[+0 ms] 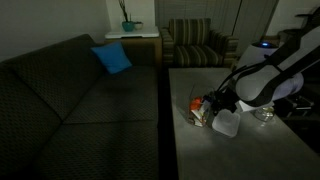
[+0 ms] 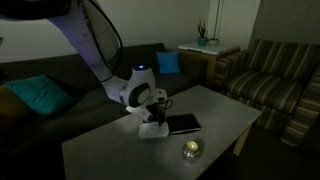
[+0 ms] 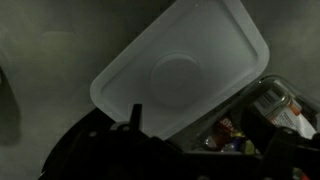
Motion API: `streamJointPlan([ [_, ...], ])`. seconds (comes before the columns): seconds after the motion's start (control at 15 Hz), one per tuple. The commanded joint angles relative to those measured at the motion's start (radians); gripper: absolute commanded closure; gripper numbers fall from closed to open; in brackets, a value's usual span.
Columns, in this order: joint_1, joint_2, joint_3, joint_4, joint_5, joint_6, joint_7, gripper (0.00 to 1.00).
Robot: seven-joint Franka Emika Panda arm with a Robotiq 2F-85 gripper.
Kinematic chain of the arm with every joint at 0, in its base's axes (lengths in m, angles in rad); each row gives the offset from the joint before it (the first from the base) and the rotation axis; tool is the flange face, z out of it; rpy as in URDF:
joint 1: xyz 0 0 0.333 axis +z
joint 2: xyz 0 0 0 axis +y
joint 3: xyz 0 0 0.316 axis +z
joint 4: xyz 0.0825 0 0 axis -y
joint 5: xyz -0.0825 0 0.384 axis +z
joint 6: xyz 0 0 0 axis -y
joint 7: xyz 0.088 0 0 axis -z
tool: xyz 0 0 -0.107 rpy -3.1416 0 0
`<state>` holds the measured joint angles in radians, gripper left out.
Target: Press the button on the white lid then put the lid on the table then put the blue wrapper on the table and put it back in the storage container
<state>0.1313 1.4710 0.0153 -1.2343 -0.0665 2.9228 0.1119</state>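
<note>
White lid (image 3: pixel 185 70) lying flat on the table (image 1: pixel 200 150), just beside the storage container (image 3: pixel 272 100) full of orange-red and white things. Gripper (image 3: pixel 196 120) low over the lid's edge, fingers spread wide, seemingly holding nothing. Close by: flat black thing (image 2: pixel 183 124) and small round shiny dish (image 2: pixel 191 149). Further off: dark sofa (image 1: pixel 70 90), blue pillow (image 1: pixel 112 58), striped chair (image 1: pixel 195 42). Writing inside the container too blurry to read.
</note>
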Motion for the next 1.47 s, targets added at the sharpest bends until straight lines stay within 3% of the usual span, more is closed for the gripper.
streamJointPlan([
  [0.0,-0.015,-0.057,0.028,-0.044,-0.026,-0.004,-0.056,0.00],
  [0.2,-0.038,-0.138,0.065,-0.114,-0.040,-0.026,-0.125,0.00],
  [0.67,-0.012,-0.343,0.050,-0.250,-0.058,-0.116,-0.193,0.00],
  [1.0,-0.055,-0.356,0.122,-0.215,-0.123,-0.142,-0.412,0.00],
  [1.2,-0.082,-0.312,0.176,-0.155,-0.156,-0.130,-0.549,0.00],
  [1.4,-0.081,-0.262,0.188,-0.077,-0.168,-0.141,-0.615,0.00],
])
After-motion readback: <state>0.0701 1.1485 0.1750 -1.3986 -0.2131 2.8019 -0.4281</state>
